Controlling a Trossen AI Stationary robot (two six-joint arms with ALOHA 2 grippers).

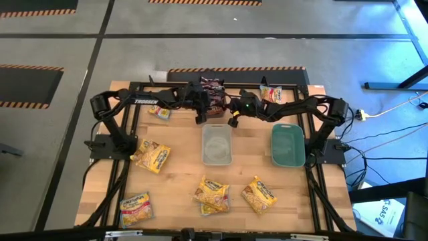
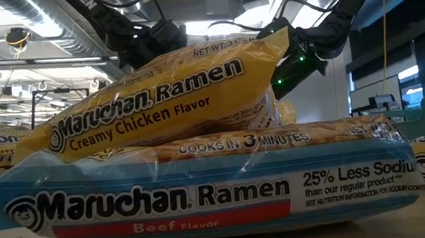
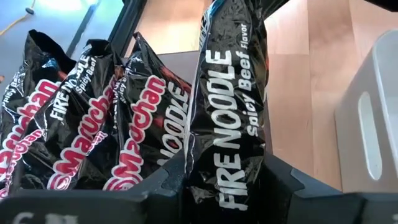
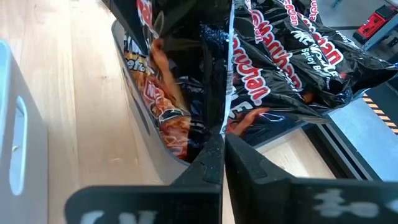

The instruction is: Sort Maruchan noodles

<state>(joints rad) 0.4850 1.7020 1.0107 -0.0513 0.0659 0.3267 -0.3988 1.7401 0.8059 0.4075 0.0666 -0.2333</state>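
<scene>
glossy crinkled plastic fire noodle packets [image 3: 227, 106], pale smooth wood table [image 1: 180, 177], translucent plastic bin [image 1: 217, 144]

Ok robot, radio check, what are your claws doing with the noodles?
Left gripper holding Fire Noodle packet. Right gripper shut on same packet's edge, over grey bin. Nothing blocking.

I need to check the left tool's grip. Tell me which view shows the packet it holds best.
Left wrist view: the black Fire Noodle packet stands clamped in the left tool, label readable. The high view shows only dark packets under both arms; the right wrist view shows black packets at close range; the low view hides it.
</scene>
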